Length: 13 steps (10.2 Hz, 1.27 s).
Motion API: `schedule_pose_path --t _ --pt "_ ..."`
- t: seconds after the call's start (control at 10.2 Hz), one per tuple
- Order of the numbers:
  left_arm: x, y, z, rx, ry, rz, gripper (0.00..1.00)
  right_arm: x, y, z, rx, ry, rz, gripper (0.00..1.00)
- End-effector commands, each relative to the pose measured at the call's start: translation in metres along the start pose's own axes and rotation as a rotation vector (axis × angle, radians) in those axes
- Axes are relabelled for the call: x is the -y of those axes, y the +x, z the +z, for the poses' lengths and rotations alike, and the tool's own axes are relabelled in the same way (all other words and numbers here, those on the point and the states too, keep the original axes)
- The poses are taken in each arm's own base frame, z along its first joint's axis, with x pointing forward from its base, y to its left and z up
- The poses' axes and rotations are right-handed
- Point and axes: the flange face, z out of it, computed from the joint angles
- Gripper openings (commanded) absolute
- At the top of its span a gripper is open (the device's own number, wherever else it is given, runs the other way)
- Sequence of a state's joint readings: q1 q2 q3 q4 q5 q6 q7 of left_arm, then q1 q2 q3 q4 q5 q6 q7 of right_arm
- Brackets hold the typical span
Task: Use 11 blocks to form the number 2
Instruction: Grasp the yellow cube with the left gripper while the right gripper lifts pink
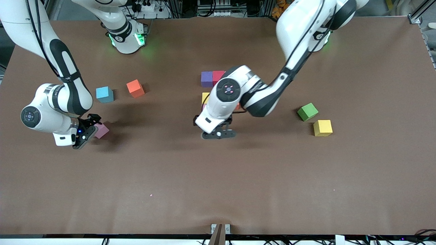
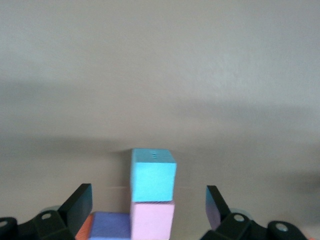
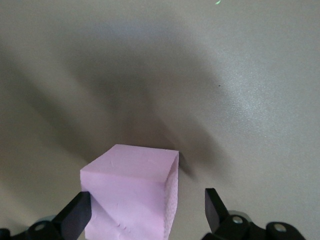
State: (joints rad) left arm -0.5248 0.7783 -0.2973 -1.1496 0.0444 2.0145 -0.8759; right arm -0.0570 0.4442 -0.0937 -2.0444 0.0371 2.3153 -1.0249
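Toward the right arm's end of the table (image 1: pixel 218 190), my right gripper (image 1: pixel 85 134) hangs low with its fingers apart on either side of a pink cube (image 1: pixel 101 130), not yet closed on it. I judge this to be the next pick: drop a little, close, lift. A light blue cube (image 1: pixel 104 94) and an orange cube (image 1: pixel 135 88) wait loose near it, farther from the front camera.

Mid-table the number 2 (image 1: pixel 206 79) is only partly built. I can see a purple cube (image 1: pixel 206 79), a red cube (image 1: pixel 218 77) and a yellow edge cube (image 1: pixel 205 98); the left arm hides the rest. The left gripper (image 1: pixel 218 133) hovers over the digit, open and holding nothing, with a cyan cube (image 2: pixel 153 174) set against a pale pink one (image 2: pixel 152 220). That arm must clear out before the pink cube arrives.

Toward the left arm's end lie a green cube (image 1: pixel 307 111), not wanted, and a spare yellow cube (image 1: pixel 322 128).
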Motion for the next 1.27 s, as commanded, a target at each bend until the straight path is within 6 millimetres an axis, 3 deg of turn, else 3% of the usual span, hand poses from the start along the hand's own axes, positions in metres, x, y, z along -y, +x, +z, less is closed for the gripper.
schedule_pose_path --t 0.0,0.2,0.39,0.59,0.78,1.17 --pt "0.061 0.022 -0.058 0.016 0.061 0.006 1.00 0.005 0.007 -0.013 -0.016 -0.004 0.013 1.00" --pt "0.140 0.057 -0.091 0.039 0.113 0.001 1.00 0.002 0.008 -0.019 -0.015 -0.001 0.018 1.00" --pt "0.234 0.100 -0.103 0.120 0.157 -0.026 1.00 0.002 0.007 -0.018 -0.014 0.003 0.021 1.00" --pt "0.310 0.123 -0.091 0.173 0.169 -0.048 1.00 0.004 0.003 -0.011 -0.012 0.011 0.031 1.00" --pt "0.373 0.126 -0.071 0.199 0.257 -0.095 1.00 0.008 0.002 -0.005 -0.015 0.028 0.066 1.00" --pt "0.435 0.111 -0.027 0.178 0.296 -0.066 1.00 0.010 0.000 0.003 -0.029 0.024 0.082 1.00"
